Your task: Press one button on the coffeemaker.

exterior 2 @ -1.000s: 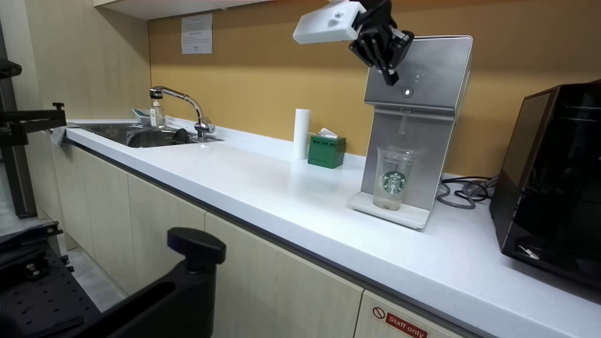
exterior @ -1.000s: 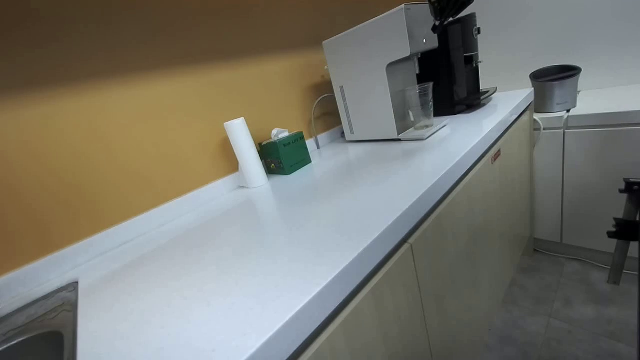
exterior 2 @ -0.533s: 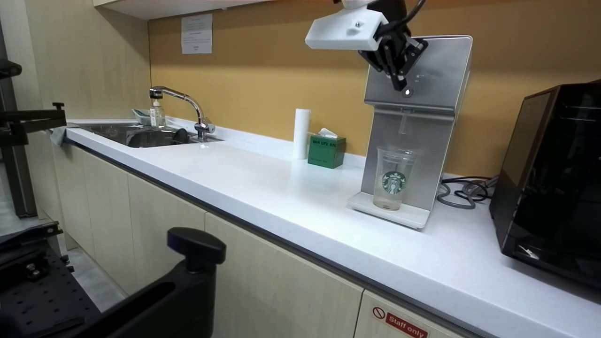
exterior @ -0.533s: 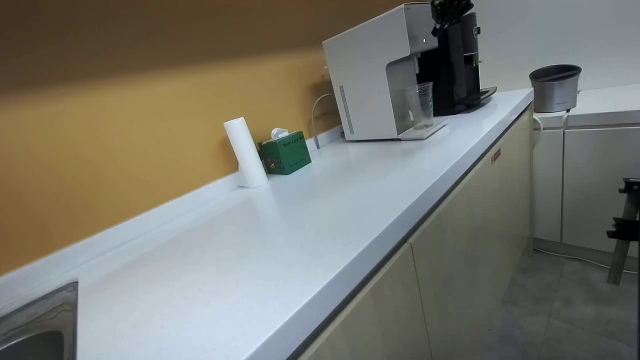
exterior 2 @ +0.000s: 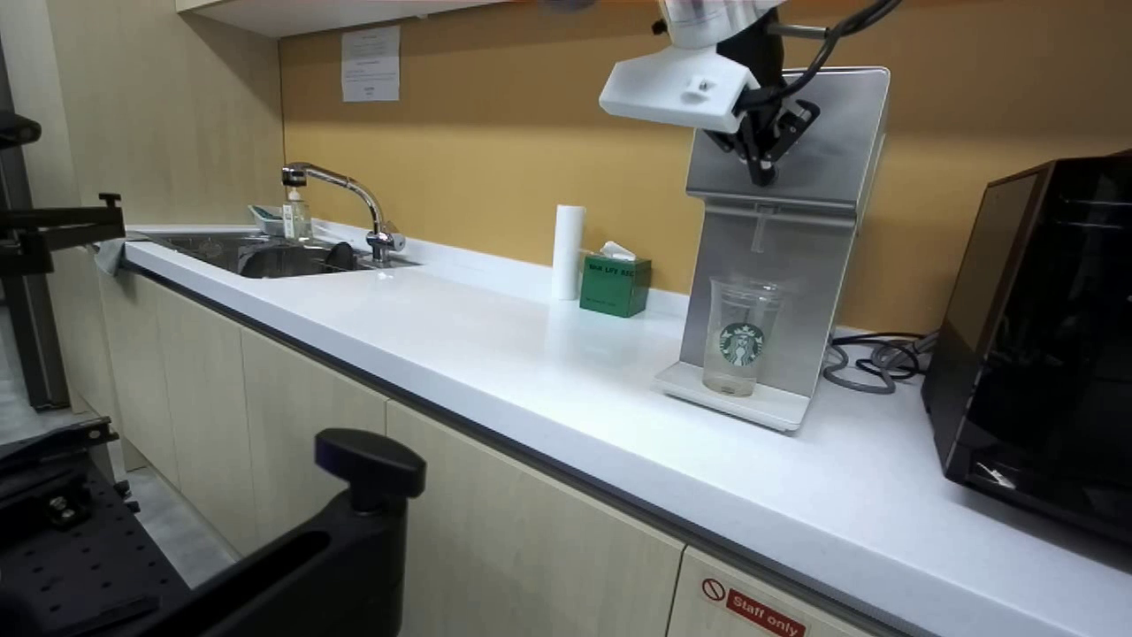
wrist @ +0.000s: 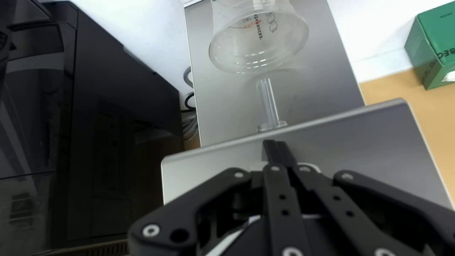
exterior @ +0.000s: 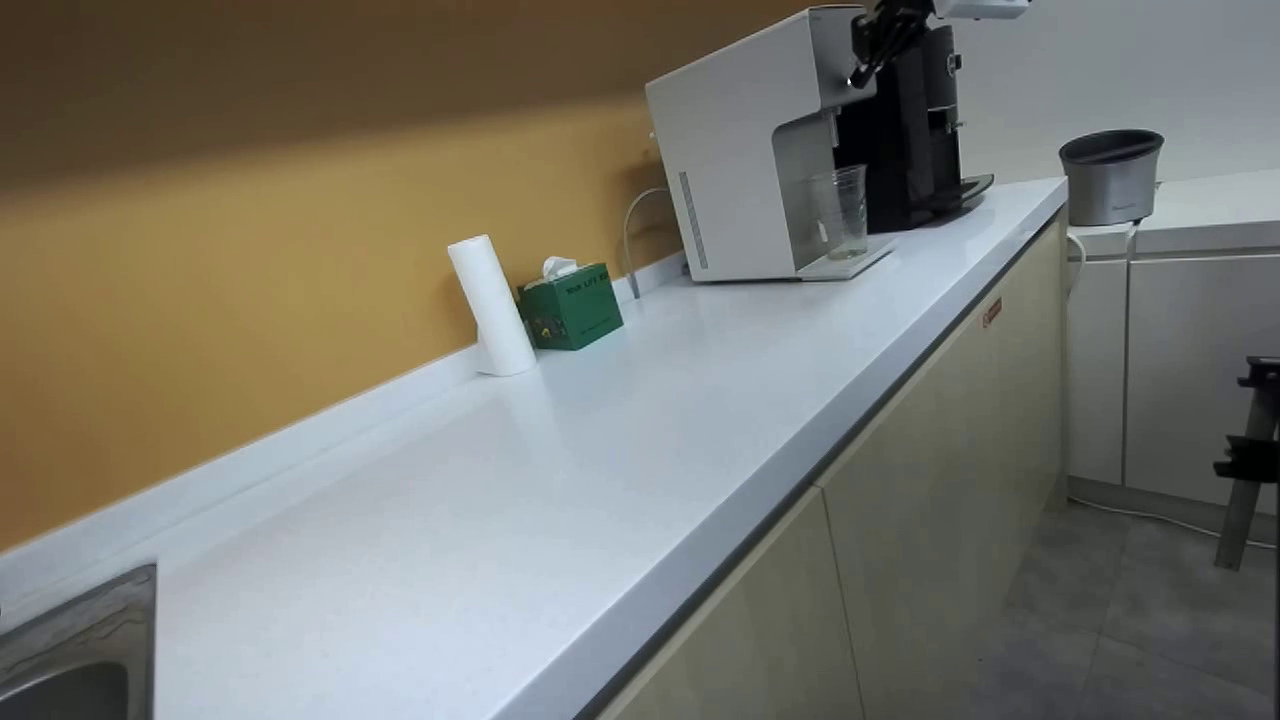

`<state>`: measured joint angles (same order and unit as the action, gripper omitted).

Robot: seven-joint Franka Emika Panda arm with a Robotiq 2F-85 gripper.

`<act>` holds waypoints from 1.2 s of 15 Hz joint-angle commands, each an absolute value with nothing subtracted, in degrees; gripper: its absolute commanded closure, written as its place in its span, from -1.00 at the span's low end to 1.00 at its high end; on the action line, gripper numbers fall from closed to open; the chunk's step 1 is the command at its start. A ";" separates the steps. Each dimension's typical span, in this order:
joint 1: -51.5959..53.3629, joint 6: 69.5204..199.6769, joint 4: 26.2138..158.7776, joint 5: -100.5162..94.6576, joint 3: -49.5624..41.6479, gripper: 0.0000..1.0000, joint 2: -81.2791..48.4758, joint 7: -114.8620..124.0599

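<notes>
On the white counter (exterior 2: 495, 327) sits the silver coffeemaker (exterior 2: 836, 146), and my gripper (exterior 2: 762, 180) hangs right in front of it, pinched together, holding nothing. I'd say we're on the press step itself. The button looks hidden behind the fingertips (wrist: 271, 152), so can't swear there's contact; next it wants a short straight push.

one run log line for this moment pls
fingers: shut, by button on silver dispenser | contact: cannot tell | clear Starbucks cup: upright on tray, below spout
</notes>
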<state>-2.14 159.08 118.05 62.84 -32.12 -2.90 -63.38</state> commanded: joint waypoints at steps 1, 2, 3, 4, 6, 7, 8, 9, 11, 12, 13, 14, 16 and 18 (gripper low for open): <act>-3.02 157.17 114.62 66.99 -32.25 1.00 -5.40 -66.93; -3.20 157.09 114.49 67.72 -32.21 1.00 -5.57 -67.55; -3.33 156.90 114.31 68.57 -32.15 1.00 -5.69 -68.29; -3.48 156.68 114.14 69.25 -32.07 1.00 -5.82 -69.04; -3.66 156.12 113.87 70.62 -31.98 1.00 -6.05 -70.29; -3.68 155.90 113.84 71.15 -31.91 1.00 -6.07 -70.84; -3.68 155.75 113.88 71.68 -31.88 1.00 -6.05 -71.34; -3.65 155.64 113.98 72.15 -31.82 1.00 -5.89 -71.89; -3.60 155.52 114.13 72.86 -31.73 1.00 -5.65 -72.87; -3.57 155.48 114.17 73.28 -31.71 1.00 -5.63 -73.23; -3.52 155.51 114.19 73.38 -31.68 1.00 -5.67 -73.64; -3.50 155.55 114.21 73.45 -31.68 1.00 -5.71 -73.76; -3.50 155.67 114.33 73.74 -31.72 1.00 -5.69 -74.10; -3.46 155.80 114.52 73.60 -31.73 1.00 -5.45 -74.26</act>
<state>-3.52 156.76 116.70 72.00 -32.11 -4.39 -73.33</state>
